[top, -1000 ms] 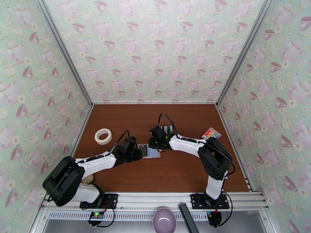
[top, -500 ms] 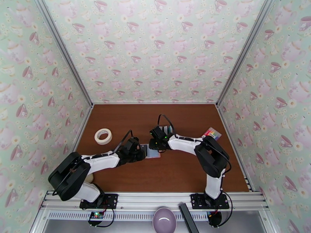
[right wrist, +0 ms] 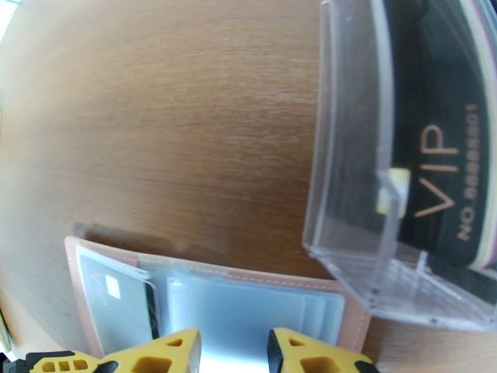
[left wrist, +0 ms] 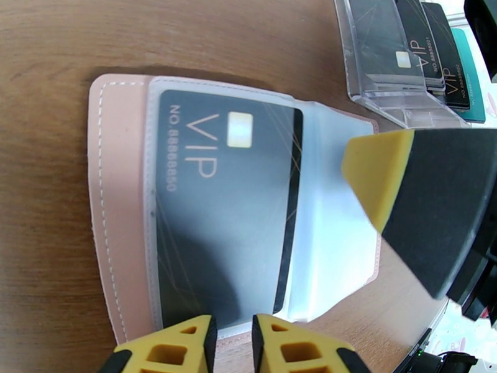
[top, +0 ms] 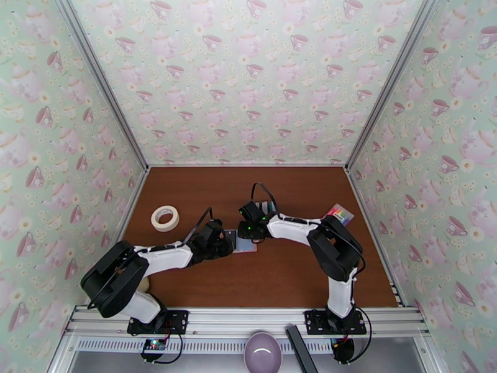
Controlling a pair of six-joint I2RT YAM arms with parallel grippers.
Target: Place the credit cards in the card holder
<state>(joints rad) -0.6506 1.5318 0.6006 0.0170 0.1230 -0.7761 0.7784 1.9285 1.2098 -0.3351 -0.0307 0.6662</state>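
The pink card holder (left wrist: 118,200) lies open on the table, and one black VIP credit card (left wrist: 217,200) sits inside its clear left pocket. My left gripper (left wrist: 234,343) hovers at the holder's near edge, its jaws a narrow gap apart with nothing between them. My right gripper (right wrist: 233,352) is open over the holder's (right wrist: 248,299) empty clear pockets; one of its fingers (left wrist: 422,194) rests on the right half. More black credit cards (right wrist: 441,150) stand in a clear rack (right wrist: 348,181) just beyond. In the top view both grippers meet at the holder (top: 243,244).
A roll of white tape (top: 164,218) lies at the left. A multicoloured striped pad (top: 337,213) lies by the right wall. The clear rack (top: 268,209) stands right behind the right gripper. A purple bowl (top: 262,352) and a black bar (top: 301,349) sit on the front rail.
The left arm's elbow has swung to the right and its wrist has edged closer to the holder. The right arm has barely shifted.
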